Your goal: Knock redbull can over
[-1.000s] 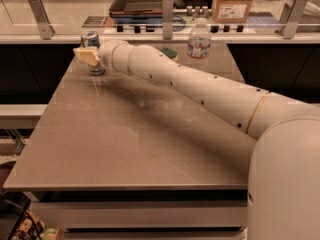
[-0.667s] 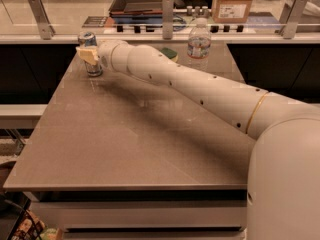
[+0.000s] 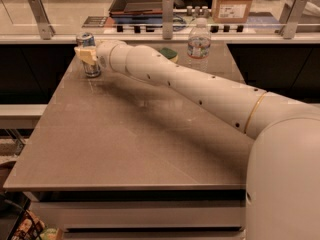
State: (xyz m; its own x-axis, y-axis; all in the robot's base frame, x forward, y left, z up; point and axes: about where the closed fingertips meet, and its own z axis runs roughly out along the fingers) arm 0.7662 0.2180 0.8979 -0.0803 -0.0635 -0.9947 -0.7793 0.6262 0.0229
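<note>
The redbull can (image 3: 91, 70) stands near the far left corner of the brown table (image 3: 125, 139). It is blue and silver with a silver top and leans slightly to the left. My gripper (image 3: 86, 54) is at the end of the long white arm, pressed against the can's middle from the right. Its cream tip crosses the front of the can and hides the can's middle.
A clear plastic water bottle (image 3: 199, 43) stands at the table's far edge, behind the arm. A green object (image 3: 170, 54) lies partly hidden behind the arm. A glass rail with metal posts (image 3: 167, 15) runs along the back. The table's left edge is close to the can.
The gripper has edged slightly left against the can, and the can's top has shifted a little left. The can still stands.
</note>
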